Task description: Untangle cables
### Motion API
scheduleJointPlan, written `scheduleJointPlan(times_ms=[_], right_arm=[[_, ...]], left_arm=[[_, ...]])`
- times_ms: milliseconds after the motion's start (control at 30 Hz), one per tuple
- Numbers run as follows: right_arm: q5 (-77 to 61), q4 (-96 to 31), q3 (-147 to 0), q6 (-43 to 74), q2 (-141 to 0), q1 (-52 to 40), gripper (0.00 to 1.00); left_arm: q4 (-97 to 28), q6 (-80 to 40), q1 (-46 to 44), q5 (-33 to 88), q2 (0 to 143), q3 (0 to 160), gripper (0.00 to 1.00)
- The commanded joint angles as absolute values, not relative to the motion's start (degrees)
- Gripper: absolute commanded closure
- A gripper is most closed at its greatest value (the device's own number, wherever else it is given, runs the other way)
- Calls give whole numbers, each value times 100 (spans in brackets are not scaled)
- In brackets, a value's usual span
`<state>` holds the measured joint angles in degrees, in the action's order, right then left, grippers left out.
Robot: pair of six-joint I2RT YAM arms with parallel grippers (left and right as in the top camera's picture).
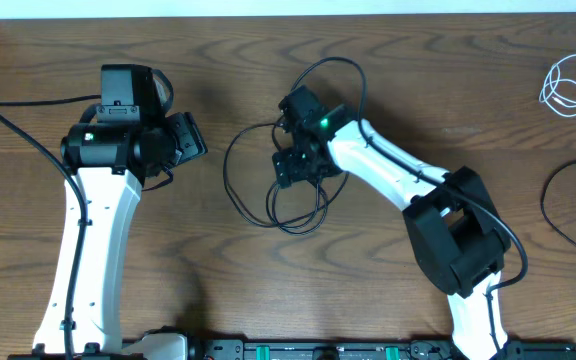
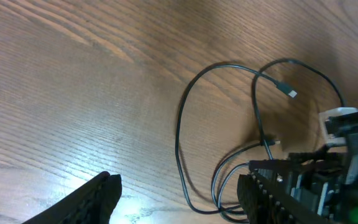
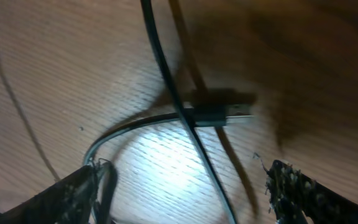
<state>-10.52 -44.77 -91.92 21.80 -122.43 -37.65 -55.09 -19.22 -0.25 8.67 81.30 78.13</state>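
The right end effector (image 3: 184, 174) hangs low over the desk (image 3: 48, 68), its fingers (image 3: 73, 193) spread wide and pinching nothing. Between and just ahead of them lies the black cable's (image 3: 166, 81) plug (image 3: 219, 114), with another strand of the same cable crossing over it. Around the end effector the cable sprawls in loose overlapping loops.

The white cable (image 1: 568, 85) sits well off to this end effector's right, coiled by itself and touching no other cord. So, as I judge it, the two cables are already parted. What is left is the black one, which crosses itself in several places and needs drawing out.

The right arm reaches from its base at the near edge diagonally inward, wrist bent down onto the loops. The left end effector (image 2: 179, 182) is also spread and empty. It is raised, points toward the loops, and stands apart from them to their left, with its arm rising straight from its base.
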Motion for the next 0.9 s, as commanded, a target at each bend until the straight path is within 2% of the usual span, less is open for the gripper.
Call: scheduleJointPlan(times_ms=[0, 167, 267, 300, 400, 533, 700, 867], right_arm=[[-934, -4298, -8954, 2589, -12265, -3903, 20], [-937, -4049, -8632, 2790, -12276, -3909, 29], [-934, -4023, -8602, 2869, -12276, -3909, 42], [-934, -4021, -8602, 2869, -12276, -3909, 48], [-934, -4016, -8602, 2869, -12276, -3909, 74], [-952, -4012, -8646, 2845, -12256, -3889, 99], [-956, -4239, -9170, 2298, -11979, -3503, 99], [-956, -4825, -10230, 1909, -11566, -2633, 99]], left_arm=[[-5542, -1804, -1, 834, 8132, 7745, 34], [-5594, -1804, -1, 834, 8132, 7745, 34], [-5596, -1804, -1, 834, 8132, 7745, 34], [-5599, -1804, -1, 834, 8132, 7745, 34], [-5612, -1804, -1, 834, 8132, 7745, 34], [-5612, -1804, -1, 832, 8132, 7745, 34], [-5612, -1804, -1, 832, 8132, 7745, 34], [-5612, -1806, -1, 832, 8134, 7745, 34]])
